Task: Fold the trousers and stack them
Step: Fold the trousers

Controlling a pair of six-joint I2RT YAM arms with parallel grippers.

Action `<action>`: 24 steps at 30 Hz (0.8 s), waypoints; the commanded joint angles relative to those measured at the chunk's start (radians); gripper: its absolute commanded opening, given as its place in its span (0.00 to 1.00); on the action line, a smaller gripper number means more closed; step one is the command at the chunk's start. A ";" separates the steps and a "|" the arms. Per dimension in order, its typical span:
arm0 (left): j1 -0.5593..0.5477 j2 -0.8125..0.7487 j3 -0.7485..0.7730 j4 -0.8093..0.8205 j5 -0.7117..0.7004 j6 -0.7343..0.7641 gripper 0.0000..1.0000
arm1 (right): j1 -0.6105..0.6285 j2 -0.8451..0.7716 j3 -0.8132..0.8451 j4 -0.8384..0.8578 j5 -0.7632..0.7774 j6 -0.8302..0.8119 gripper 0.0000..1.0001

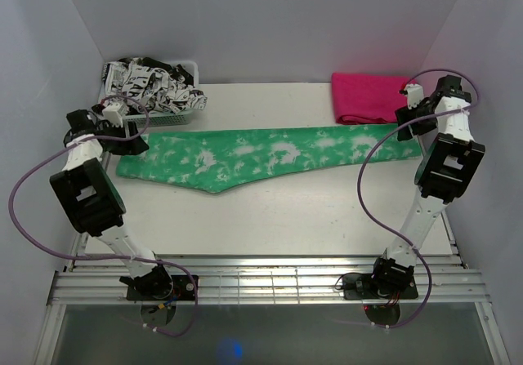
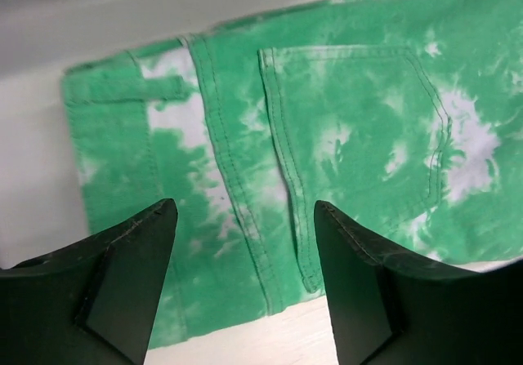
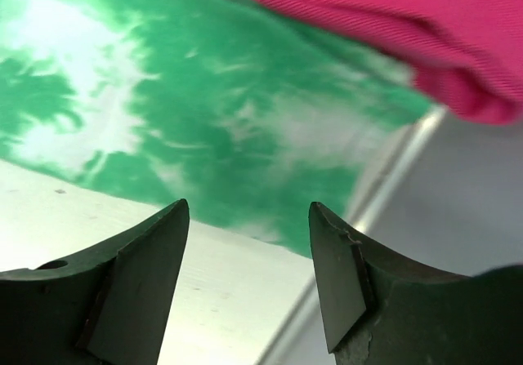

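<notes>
The green tie-dye trousers lie flat across the table, folded lengthwise, waist end at the left and leg ends at the right. My left gripper hovers open over the waist end; the left wrist view shows the back pocket and seams between and beyond the black fingers, nothing held. At the right end my right gripper hangs open above the leg hem, by the table's right edge, with nothing between its fingers.
A folded magenta-pink cloth lies at the back right, touching the trousers' far edge. A white basket of black-and-white printed fabric stands at the back left. Grey walls close in both sides and the back.
</notes>
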 commanded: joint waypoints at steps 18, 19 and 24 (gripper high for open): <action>0.131 0.178 0.029 -0.210 -0.181 -0.115 0.73 | -0.041 -0.132 -0.553 0.061 -0.014 0.152 0.57; 0.147 0.171 0.021 -0.218 -0.180 -0.077 0.73 | -0.048 -0.151 -0.585 0.070 -0.011 0.143 0.57; 0.196 0.088 -0.044 -0.271 -0.180 0.069 0.73 | -0.123 -0.282 -0.711 0.050 -0.018 0.094 0.56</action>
